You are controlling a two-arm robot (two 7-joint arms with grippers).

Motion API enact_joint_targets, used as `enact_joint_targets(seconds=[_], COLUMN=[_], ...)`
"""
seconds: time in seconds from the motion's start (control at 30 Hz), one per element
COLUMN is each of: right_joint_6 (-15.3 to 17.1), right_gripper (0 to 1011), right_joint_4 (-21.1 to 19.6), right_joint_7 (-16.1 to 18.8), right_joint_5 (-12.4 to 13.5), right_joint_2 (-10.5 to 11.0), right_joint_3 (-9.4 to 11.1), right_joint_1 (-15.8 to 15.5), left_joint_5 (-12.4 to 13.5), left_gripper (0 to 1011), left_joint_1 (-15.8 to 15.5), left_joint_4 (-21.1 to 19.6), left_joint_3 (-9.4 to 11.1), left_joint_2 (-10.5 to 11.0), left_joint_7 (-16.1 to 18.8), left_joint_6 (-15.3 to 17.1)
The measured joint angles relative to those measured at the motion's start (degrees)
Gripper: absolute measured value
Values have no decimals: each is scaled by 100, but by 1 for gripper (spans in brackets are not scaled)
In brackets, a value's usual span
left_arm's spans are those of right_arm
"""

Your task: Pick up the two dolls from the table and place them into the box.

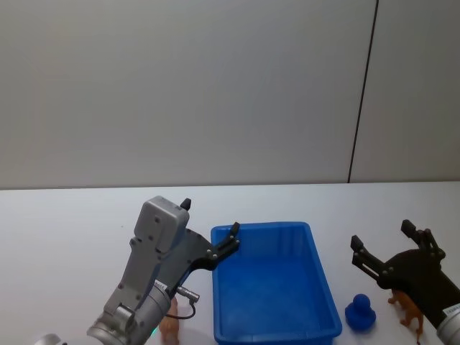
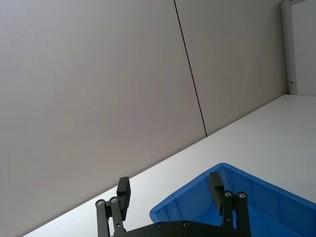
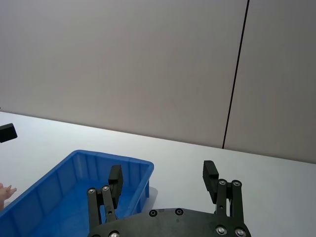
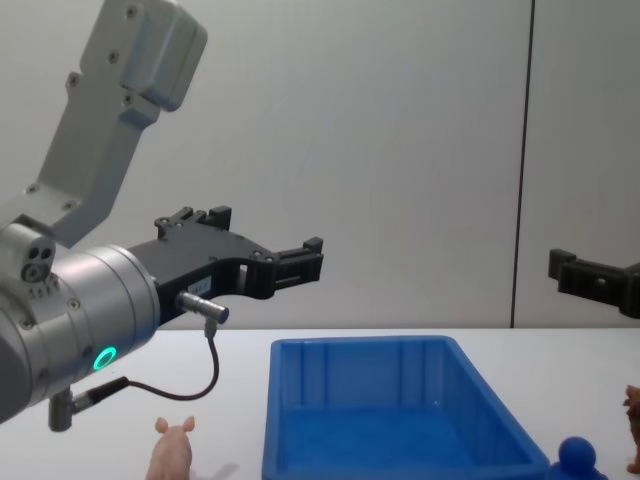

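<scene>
The blue box (image 1: pixel 262 227) stands on the white table (image 1: pixel 72 215), with nothing showing inside it. A pale pink pig doll (image 1: pixel 170 327) stands left of the box, under my left arm. A brown long-tailed animal doll (image 1: pixel 408 307) stands right of the box, beside a blue round-topped toy (image 1: pixel 361 313). My left gripper (image 1: pixel 210 215) hovers open and empty over the box's far left corner. My right gripper (image 1: pixel 381 233) hangs open and empty above the brown doll. In the chest view the pig (image 4: pixel 170 455) stands low beside the box (image 4: pixel 300 400), well below the left gripper (image 4: pixel 255 240).
A grey wall with a dark vertical seam (image 1: pixel 363 93) rises behind the table. White tabletop stretches to the far left (image 1: pixel 65 237) and behind the box. A black cable (image 4: pixel 205 370) loops under the left wrist.
</scene>
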Motion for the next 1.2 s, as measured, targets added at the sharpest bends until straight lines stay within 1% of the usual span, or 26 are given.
enact_joint_targets(seconds=[0.47,0.63,0.97,1.2], right_joint_6=[2,53,329,588], right_gripper=[1001,1001,1001,1001], right_joint_4=[0,-12,-75,-85], right_joint_7=[0,-48,-352,-603], right_joint_5=[0,-4,-44,-100], right_joint_2=[-3,-17,-54,-37], right_joint_3=[0,-2,-11,20], right_joint_1=[-2,-17,-112,-197], left_joint_5=[0,0,0,0], left_gripper=[1001,1001,1001,1001], left_joint_1=[0,0,0,0], left_joint_4=[0,0,0,0], left_joint_3=[0,0,0,0], left_joint_2=[0,0,0,0], left_joint_7=[0,0,0,0], left_joint_6=[0,0,0,0])
